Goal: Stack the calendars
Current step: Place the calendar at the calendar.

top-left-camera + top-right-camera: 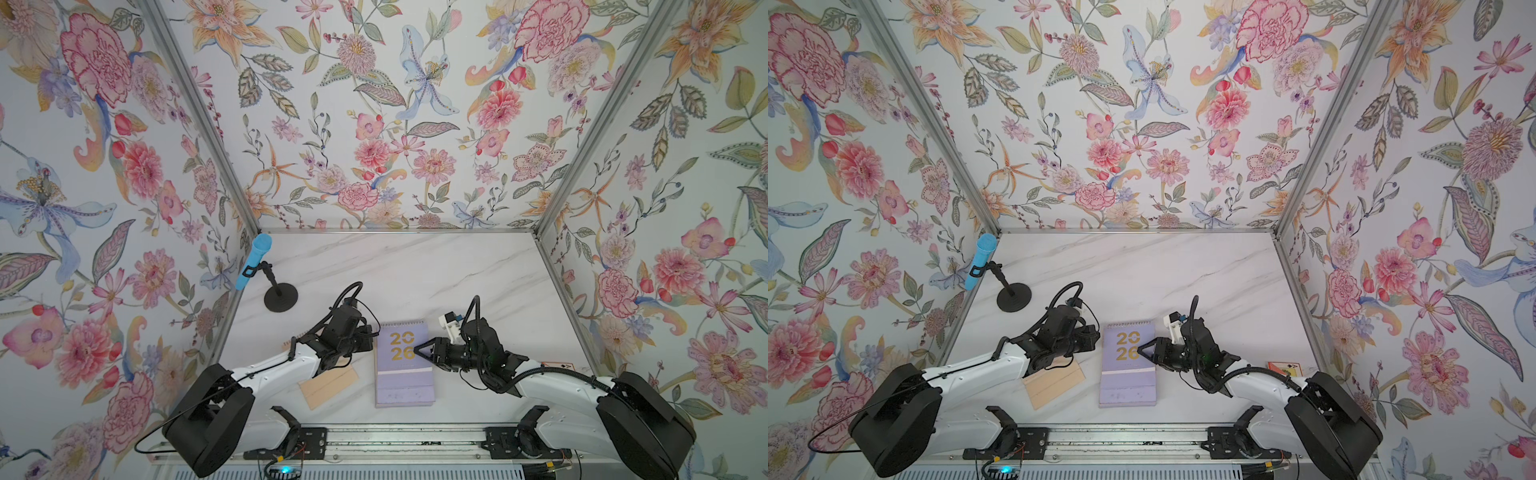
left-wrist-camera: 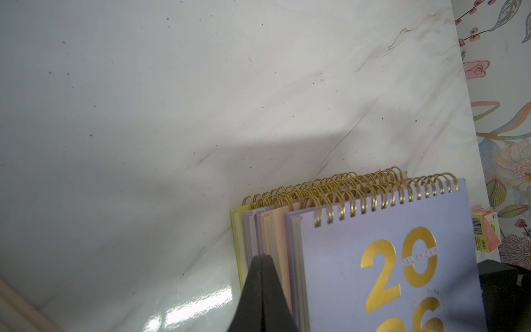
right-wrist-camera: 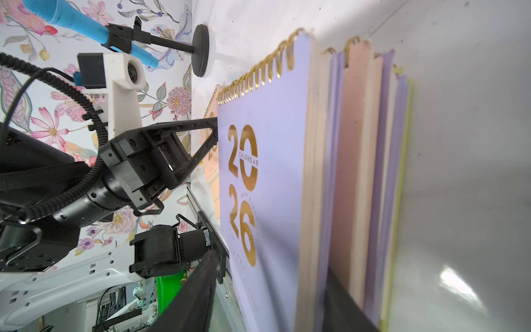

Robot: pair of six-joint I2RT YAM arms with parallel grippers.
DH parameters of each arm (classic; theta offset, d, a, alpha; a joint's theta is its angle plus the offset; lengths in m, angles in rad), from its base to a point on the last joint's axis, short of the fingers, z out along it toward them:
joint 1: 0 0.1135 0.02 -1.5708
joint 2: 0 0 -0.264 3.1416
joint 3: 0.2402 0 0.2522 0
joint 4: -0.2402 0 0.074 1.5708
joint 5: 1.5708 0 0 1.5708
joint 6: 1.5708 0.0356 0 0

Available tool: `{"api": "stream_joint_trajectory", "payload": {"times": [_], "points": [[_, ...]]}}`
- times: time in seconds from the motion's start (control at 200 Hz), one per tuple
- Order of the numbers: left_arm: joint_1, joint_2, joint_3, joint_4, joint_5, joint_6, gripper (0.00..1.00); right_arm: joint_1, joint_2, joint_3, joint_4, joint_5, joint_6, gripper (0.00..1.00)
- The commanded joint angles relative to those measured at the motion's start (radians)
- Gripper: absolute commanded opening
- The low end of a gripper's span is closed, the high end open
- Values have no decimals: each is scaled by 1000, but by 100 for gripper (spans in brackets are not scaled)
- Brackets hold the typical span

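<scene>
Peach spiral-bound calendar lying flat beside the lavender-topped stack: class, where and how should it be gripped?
Probably the exposed near edge of the peach spiral-bound calendar, approached low from the robot's side: it lies flat, far end under the left arm.

Both arms share one build: a bulky black shoulder housing, a glossy white shell link with small screw holes, then black joints. In both top views the left arm (image 1: 266, 370) roots at seven o'clock and the right arm (image 1: 561, 382) at five. A black corrugated cable (image 3: 71, 95) loops over each wrist, beside a white printed camera bracket (image 1: 451, 326). The left pincer (image 3: 215, 129) has black triangular open-frame fingers dotted with small holes. Black plates bolt both bases to a silver rail (image 1: 399, 440) at six o'clock.
</scene>
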Motion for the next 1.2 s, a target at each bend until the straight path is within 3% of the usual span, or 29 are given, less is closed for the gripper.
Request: {"api": "stream_joint_trajectory", "payload": {"times": [0.0, 0.465, 0.796, 1.196], "points": [[-13, 7, -7, -9, -12, -8, 0, 14, -23, 56, -96, 52, -55, 53], [-13, 20, 3, -12, -10, 1, 0, 28, 13, 99, -161, 66, -93, 54], [-13, 26, 4, -11, -9, 4, 0, 27, 31, 101, -159, 67, -96, 44], [-5, 25, 16, -46, -26, 22, 0, 15, -1, 116, -254, 115, -120, 59]]}}
